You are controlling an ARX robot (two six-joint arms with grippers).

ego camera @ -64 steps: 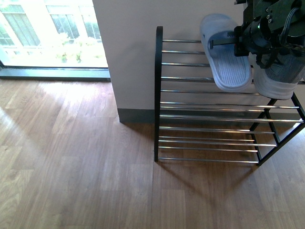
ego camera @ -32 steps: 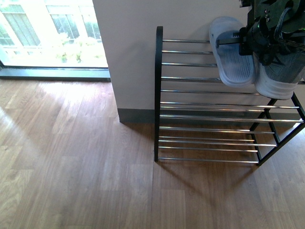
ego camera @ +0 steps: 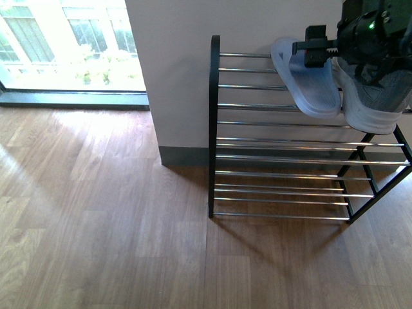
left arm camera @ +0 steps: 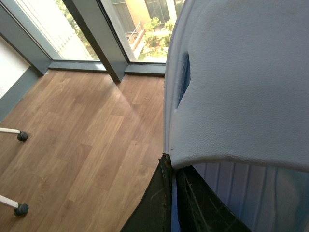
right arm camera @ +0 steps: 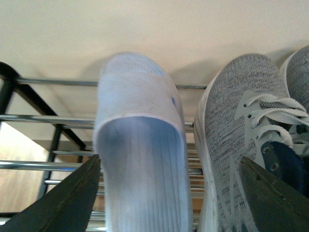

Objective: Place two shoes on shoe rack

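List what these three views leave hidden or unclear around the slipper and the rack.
- Front view: the claw over the pale blue slipper is seen edge-on, so which arm it belongs to and its opening are unclear.
- Front view: the grey sneaker is mostly covered by the dark arm; the shoe rack is cut by the right edge.
- Left wrist view: the slipper fills the frame, hiding the rack.
- Right wrist view: a second sneaker is cut off at the edge.

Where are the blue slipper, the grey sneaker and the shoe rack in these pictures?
blue slipper [ego camera: 309, 90]: front view, on its ribbed footbed.
grey sneaker [right arm camera: 231, 101]: right wrist view, on the knit toe.
shoe rack [ego camera: 214, 129]: front view, on the black upright of its left side frame.
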